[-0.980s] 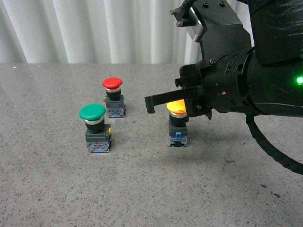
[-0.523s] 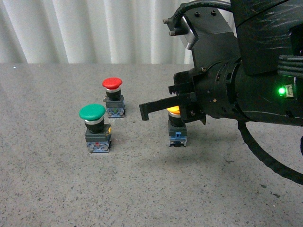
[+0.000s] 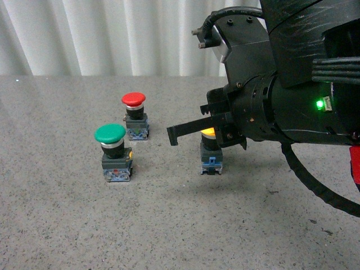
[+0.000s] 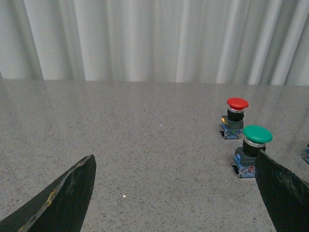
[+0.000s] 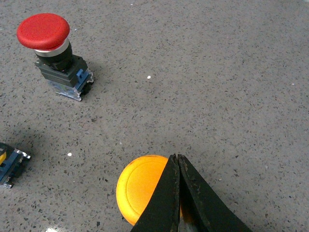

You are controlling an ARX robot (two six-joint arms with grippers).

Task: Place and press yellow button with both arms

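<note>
- The yellow button (image 3: 211, 153) stands upright on the grey speckled table (image 3: 169, 225), directly beneath the right gripper (image 3: 174, 135). In the front view the gripper body covers most of the yellow cap.
- Right gripper fingers (image 5: 166, 193): pressed flat against each other, with nothing between them. In the right wrist view the joined tips lie over the cap. Contact with the cap cannot be confirmed.
- In the front view the closed fingertips project past the yellow button toward the red button (image 3: 133, 99) and the green button (image 3: 109, 134), apart from both.
- Left gripper (image 4: 175, 154): fingers (image 4: 63, 198) spread wide, holding nothing, above bare table.
- In the left wrist view the green button sits just beside one left fingertip, with the red button beyond it.
- A green light (image 3: 319, 104) shows on the right arm.
</note>
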